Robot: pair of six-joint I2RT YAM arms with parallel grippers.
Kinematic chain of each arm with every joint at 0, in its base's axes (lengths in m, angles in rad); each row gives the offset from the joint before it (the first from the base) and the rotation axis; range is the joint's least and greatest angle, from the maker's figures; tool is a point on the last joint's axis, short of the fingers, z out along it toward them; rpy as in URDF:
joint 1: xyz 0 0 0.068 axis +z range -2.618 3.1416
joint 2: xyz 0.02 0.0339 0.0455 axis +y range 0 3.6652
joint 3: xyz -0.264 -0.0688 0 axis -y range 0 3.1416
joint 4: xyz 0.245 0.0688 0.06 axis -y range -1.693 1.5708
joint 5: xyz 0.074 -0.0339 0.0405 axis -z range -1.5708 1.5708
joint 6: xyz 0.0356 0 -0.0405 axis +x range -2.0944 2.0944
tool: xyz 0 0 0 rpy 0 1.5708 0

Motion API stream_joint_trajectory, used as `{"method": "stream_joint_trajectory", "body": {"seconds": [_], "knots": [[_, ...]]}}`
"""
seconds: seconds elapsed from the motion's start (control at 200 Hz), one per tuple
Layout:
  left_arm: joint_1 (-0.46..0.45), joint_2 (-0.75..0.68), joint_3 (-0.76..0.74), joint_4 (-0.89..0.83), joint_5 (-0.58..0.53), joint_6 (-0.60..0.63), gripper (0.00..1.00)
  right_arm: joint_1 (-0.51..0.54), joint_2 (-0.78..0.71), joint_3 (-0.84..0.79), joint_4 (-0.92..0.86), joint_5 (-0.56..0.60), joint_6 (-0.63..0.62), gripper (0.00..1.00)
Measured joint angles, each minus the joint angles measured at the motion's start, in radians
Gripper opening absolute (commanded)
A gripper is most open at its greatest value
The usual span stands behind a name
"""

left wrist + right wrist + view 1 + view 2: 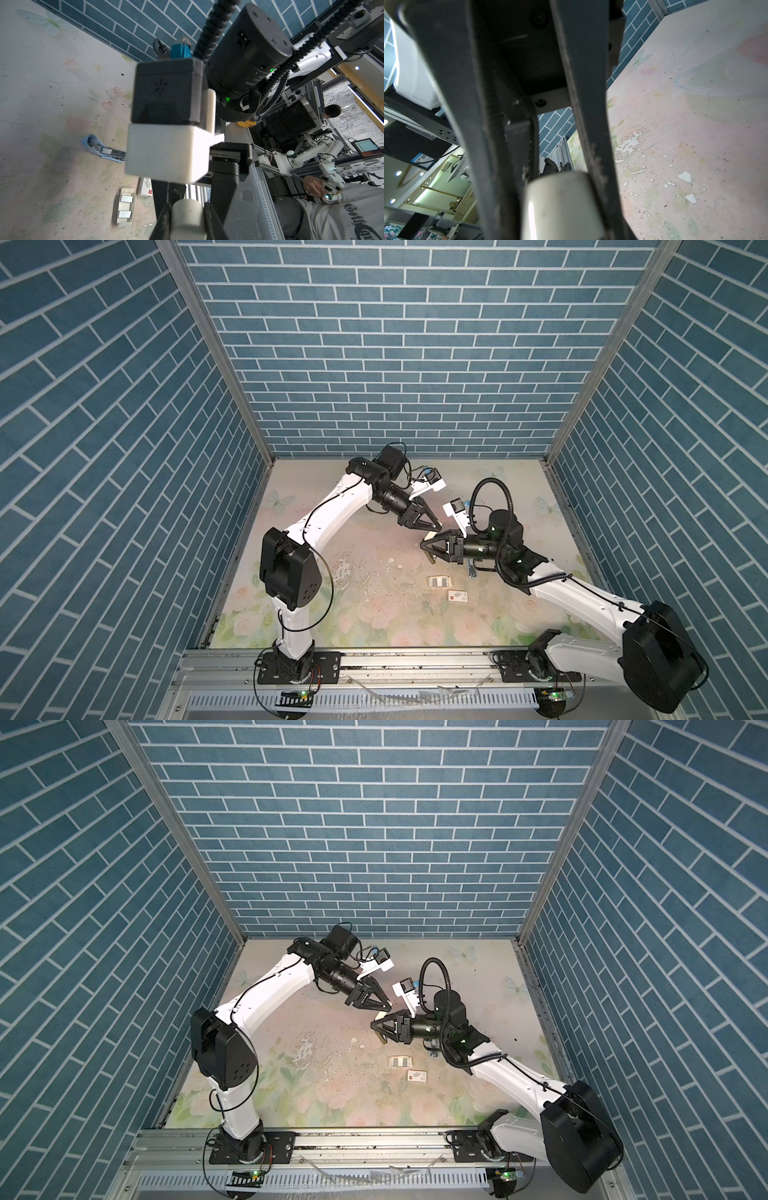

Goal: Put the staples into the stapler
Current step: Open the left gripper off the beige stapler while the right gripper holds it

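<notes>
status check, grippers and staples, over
Left gripper shut, right gripper unclear. Staples in tray, stapler open on table. Right arm above stapler.

We get bright, even overhead light in both top views, with faint shadows on the table. Brick lines on the walls splay toward 3 and 9 o'clock. Wrist views blur near parts; the white mount glares.
</notes>
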Motion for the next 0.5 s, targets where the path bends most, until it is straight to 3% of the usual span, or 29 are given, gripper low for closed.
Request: {"method": "stream_joint_trajectory", "body": {"seconds": [0.15, 0.21, 0.27, 0.34, 0.5], "knots": [[0.0, 0.0, 0.0, -0.002, 0.008, -0.002, 0.17, 0.001, 0.0, 0.0, 0.011, -0.004, -0.006, 0.22], [0.001, 0.0, 0.0, -0.002, 0.009, -0.003, 0.32, 0.001, 0.0, 0.0, 0.012, -0.004, -0.006, 0.21], [0.001, -0.002, -0.002, 0.003, 0.003, -0.003, 0.53, 0.001, 0.0, 0.0, 0.012, 0.001, -0.002, 0.2], [0.002, -0.015, -0.016, 0.015, -0.009, -0.016, 0.67, 0.001, 0.002, 0.0, 0.004, 0.013, 0.003, 0.19], [0.011, -0.067, -0.054, 0.058, -0.072, -0.047, 0.76, 0.001, 0.006, 0.007, -0.043, 0.034, 0.005, 0.19]]}}
